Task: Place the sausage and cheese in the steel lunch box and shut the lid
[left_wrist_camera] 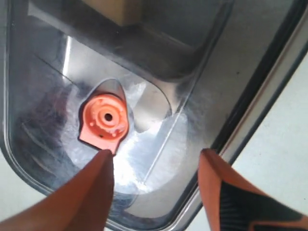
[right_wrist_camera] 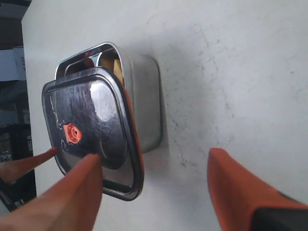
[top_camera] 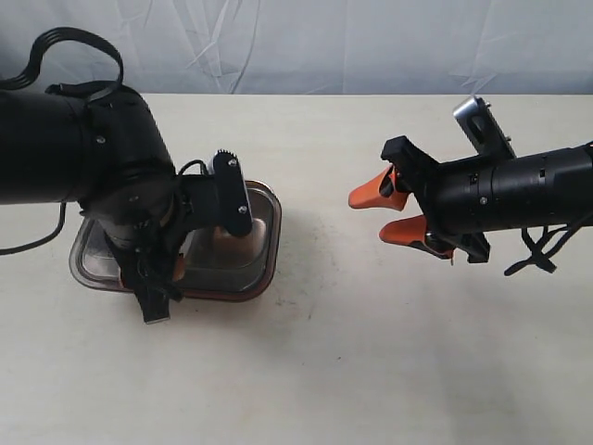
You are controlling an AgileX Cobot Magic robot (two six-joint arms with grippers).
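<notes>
The steel lunch box [right_wrist_camera: 144, 91] stands on the table at the left. The dark translucent lid [right_wrist_camera: 91, 120] lies on top of it, shifted to one side so that one end of the box stays uncovered. The lid's orange valve [left_wrist_camera: 107, 118] faces up. The cheese [left_wrist_camera: 120, 12] shows as a pale yellow block through the lid and at the uncovered end [right_wrist_camera: 117, 67]. The sausage is partly visible at the uncovered end. My left gripper [left_wrist_camera: 156, 159] hangs open just over the lid, one finger by the valve and the other at the lid's edge. My right gripper [top_camera: 389, 211] hovers open over bare table to the right.
The cream tabletop [top_camera: 371, 352] runs wide in front and between the arms. A pale cloth backdrop [top_camera: 324, 46] closes off the far edge. The left arm's bulky body [top_camera: 83, 148] covers most of the box in the exterior view.
</notes>
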